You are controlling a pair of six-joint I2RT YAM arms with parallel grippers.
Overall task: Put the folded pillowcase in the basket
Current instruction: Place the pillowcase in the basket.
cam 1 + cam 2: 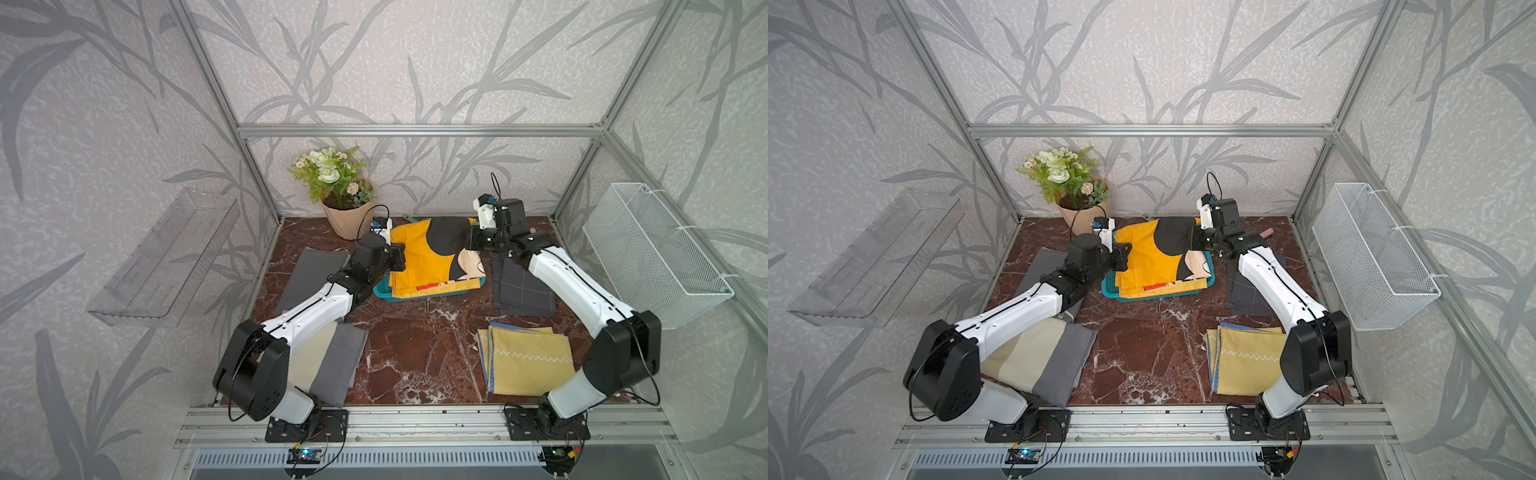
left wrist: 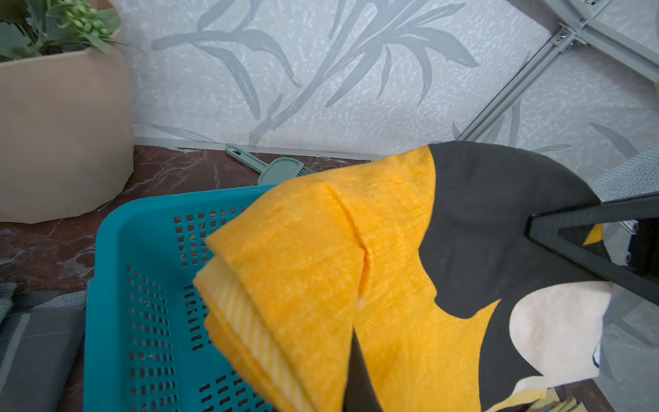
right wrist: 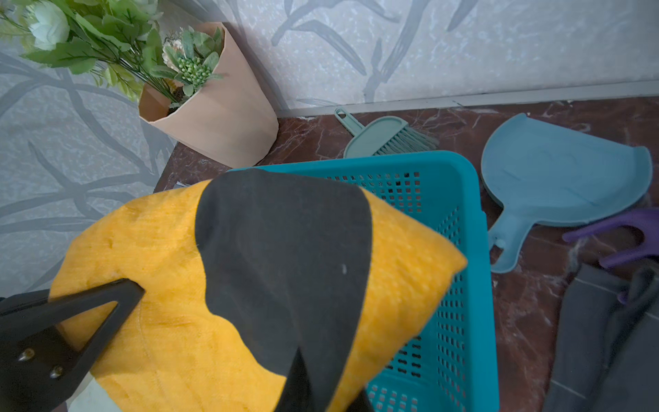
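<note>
We hold the folded pillowcase [image 1: 432,259] over the basket [image 1: 381,292] near the bench's [image 1: 415,345] back edge. Our left gripper [image 1: 400,258] and right gripper [image 1: 472,241] pinch its opposite sides tight.

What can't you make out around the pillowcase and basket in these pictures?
Basket floor: covered by the pillowcase in both top views.
Purple object: cut off by the right wrist view's edge, unidentifiable.
Dustpan: missing from both top views, apparently behind the right arm.
</note>
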